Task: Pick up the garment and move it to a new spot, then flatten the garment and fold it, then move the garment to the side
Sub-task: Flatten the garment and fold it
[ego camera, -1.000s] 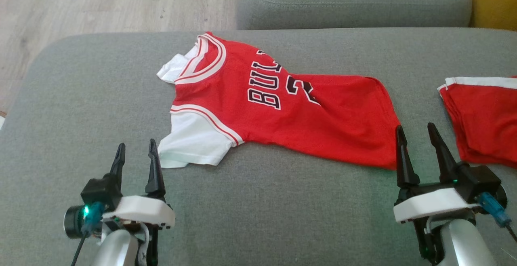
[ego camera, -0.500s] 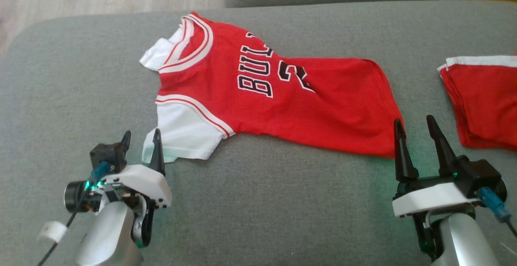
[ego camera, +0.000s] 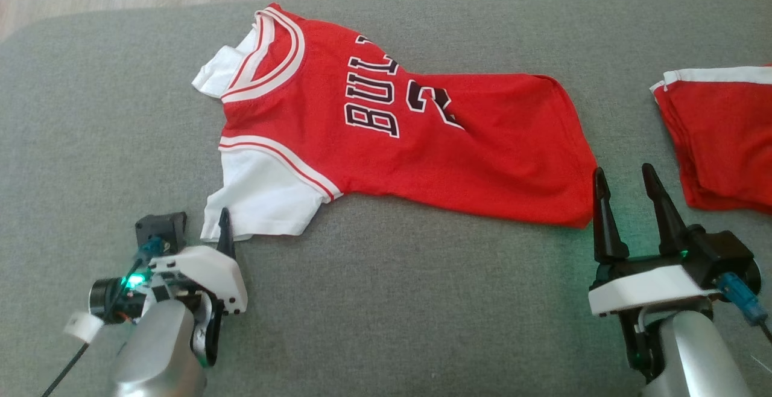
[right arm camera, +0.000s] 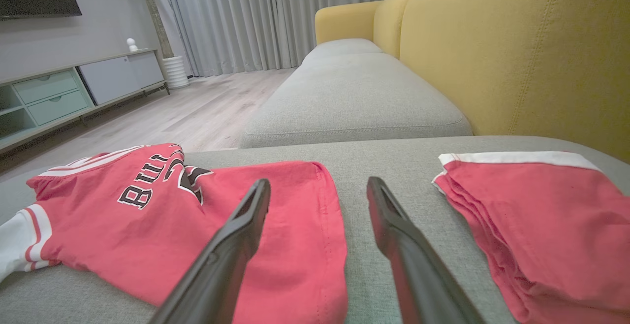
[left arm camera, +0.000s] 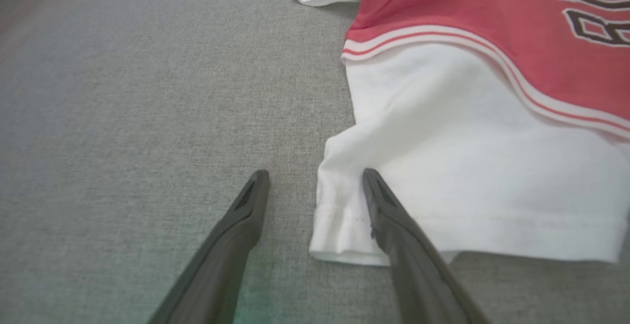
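The red jersey [ego camera: 422,143] lies spread and slightly rumpled on the grey sofa seat [ego camera: 392,306], collar toward the robot's left, hem toward its right, apart from a folded red garment [ego camera: 724,137] farther right. The left claw [left arm camera: 315,176] stands apart, straddling the corner of the white sleeve [left arm camera: 467,176], one finger over fabric and one over bare cushion. The right claw [ego camera: 622,174] is spread wide and empty just beside the hem's near corner.

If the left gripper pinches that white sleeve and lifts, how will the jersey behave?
Probably floppy: the jersey lies thin and creased on the cushion, so it should drape from the pinch. Likely light, and dragging could bunch it on the textured fabric.
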